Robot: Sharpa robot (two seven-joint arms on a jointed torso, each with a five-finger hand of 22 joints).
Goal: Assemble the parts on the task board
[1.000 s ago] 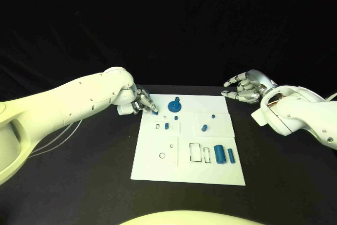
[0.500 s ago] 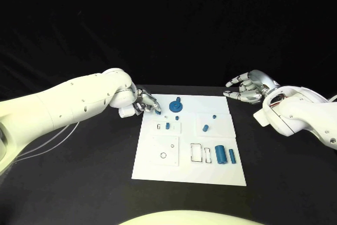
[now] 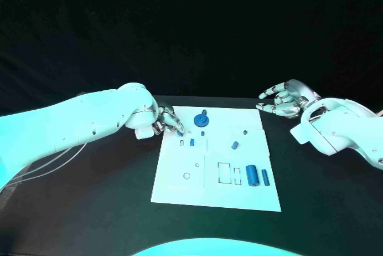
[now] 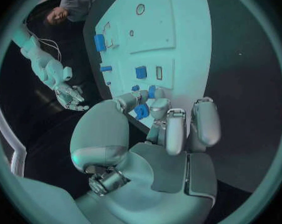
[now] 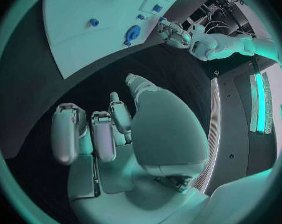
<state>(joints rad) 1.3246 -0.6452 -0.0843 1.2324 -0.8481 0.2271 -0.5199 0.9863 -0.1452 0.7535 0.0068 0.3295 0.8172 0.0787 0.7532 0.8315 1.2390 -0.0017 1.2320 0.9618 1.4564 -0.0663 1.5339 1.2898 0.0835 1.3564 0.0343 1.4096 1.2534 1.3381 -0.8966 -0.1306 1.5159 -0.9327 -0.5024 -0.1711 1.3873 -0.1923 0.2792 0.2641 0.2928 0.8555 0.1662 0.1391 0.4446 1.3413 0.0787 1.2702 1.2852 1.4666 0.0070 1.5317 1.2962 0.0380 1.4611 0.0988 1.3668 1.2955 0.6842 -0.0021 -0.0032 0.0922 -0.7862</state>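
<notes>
The left hand (image 3: 164, 121) pinches a small blue part (image 4: 141, 111) at the task board (image 3: 184, 195)'s far left corner. It looks hard, light and slippery, so fingertips should squeeze its sides. The right hand (image 3: 279, 101) hovers empty, fingers apart.

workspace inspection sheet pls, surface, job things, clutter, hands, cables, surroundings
surface: black table, bare around the board
job's things: white task board in the middle; blue parts on it, a round part at the far end, two cylinders side by side near its right edge
clutter: nothing seen
hands: left hand at the board's far left corner, a small blue part pinched in its fingers; right hand off the board's far right, holding nothing, fingers apart
cables: thin white cables under the left arm
surroundings: dark backdrop
</notes>
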